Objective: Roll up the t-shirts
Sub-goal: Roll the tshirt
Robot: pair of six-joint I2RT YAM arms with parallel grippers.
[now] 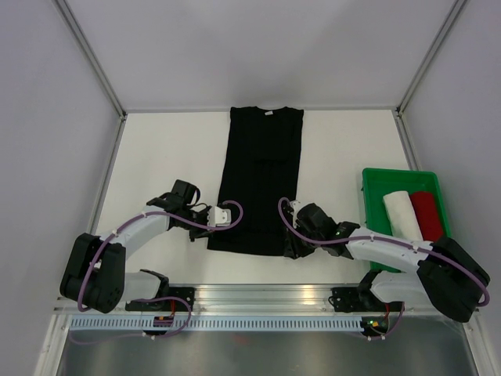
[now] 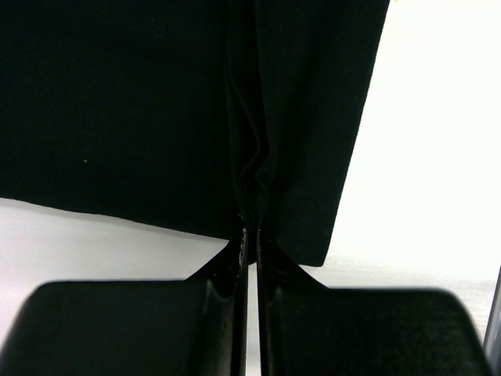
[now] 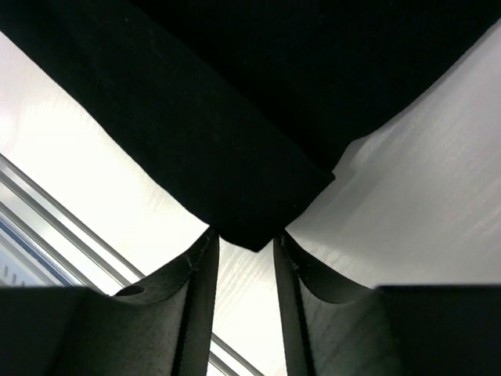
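Black t-shirt lengthwise, collar far; left gripper pinching hem, right gripper part-open around corner.

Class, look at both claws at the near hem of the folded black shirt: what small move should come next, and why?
Probably close the right claw on the near right corner of the black t-shirt. That corner lies between its open fingers, while the left claw is already pinched shut on the hem. With both corners held, rolling toward the collar could begin.
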